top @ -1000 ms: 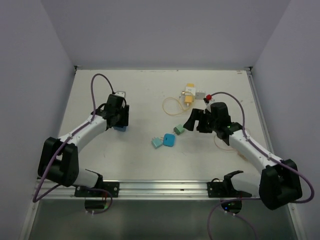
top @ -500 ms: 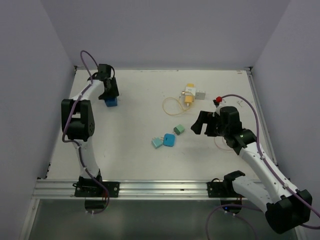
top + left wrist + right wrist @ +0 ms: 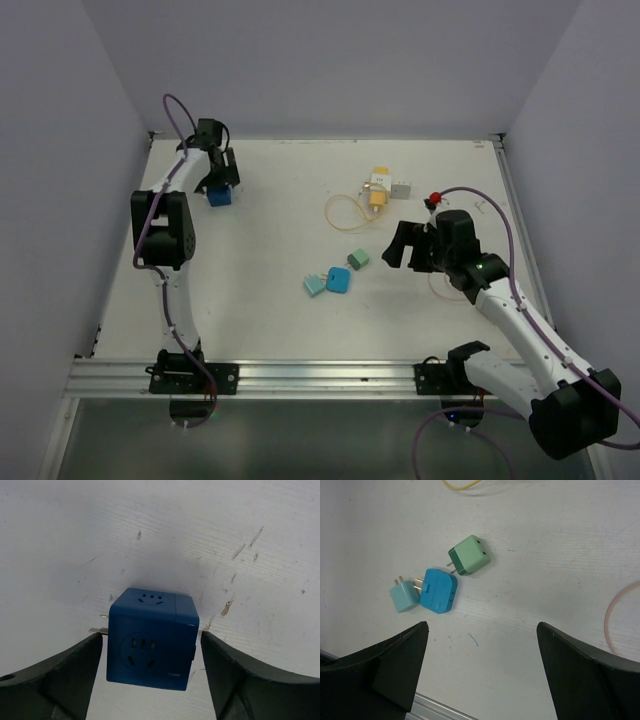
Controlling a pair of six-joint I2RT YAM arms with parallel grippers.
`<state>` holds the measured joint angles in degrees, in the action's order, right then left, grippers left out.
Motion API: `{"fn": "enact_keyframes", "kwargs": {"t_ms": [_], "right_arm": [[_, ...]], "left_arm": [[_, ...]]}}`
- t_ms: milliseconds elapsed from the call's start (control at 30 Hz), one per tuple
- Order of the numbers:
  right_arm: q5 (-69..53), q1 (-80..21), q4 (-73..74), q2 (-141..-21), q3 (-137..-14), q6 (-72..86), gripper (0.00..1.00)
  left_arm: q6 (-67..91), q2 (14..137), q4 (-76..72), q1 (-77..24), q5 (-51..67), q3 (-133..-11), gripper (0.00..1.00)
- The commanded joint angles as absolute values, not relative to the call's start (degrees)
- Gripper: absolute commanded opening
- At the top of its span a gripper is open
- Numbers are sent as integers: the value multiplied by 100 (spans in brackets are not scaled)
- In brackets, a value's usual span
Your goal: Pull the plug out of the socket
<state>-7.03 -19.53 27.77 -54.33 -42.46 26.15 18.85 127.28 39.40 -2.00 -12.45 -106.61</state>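
A dark blue socket cube (image 3: 150,640) stands on the white table, with two metal prongs (image 3: 97,630) sticking out of its left side. My left gripper (image 3: 151,652) is open and straddles the cube, with slim gaps on both sides. In the top view both sit at the far left, the cube (image 3: 219,197) under the gripper (image 3: 217,187). No plug sits in the cube's sockets. My right gripper (image 3: 481,630) is open and empty, above the table near three loose plugs: a pale teal one (image 3: 402,596), a blue adapter (image 3: 438,591) and a green one (image 3: 469,555).
A yellow and white adapter (image 3: 378,188), a grey block (image 3: 402,188) and a yellow cable loop (image 3: 345,212) lie at the back. A pink loop (image 3: 610,615) lies near the right arm. The left wall is close to the left arm.
My left arm swung the blue cube from mid-left to the far left corner and has set it on the table. My right gripper drew back a little toward the right.
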Motion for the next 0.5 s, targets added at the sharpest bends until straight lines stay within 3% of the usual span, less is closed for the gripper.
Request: {"fn": "enact_keyframes", "kwargs": {"t_ms": [0,67,300,467], "right_arm": [[-668,-1951,2751,-5537,-4666,2637,94],[-624,-1951,2760,-5563,-4711,2654,93],[-18,-1942,3155,-5721,-5070,2724,93],[1334,-1951,3796,-5757,-5247,3102,96]], "left_arm": [[1872,12455,4183,-158,-1257,-10732,87],[1872,12209,4184,-158,-1239,-10696,99],[1907,10867,4026,-158,-836,-9996,99],[1916,9609,3351,-167,-370,-8827,98]]}}
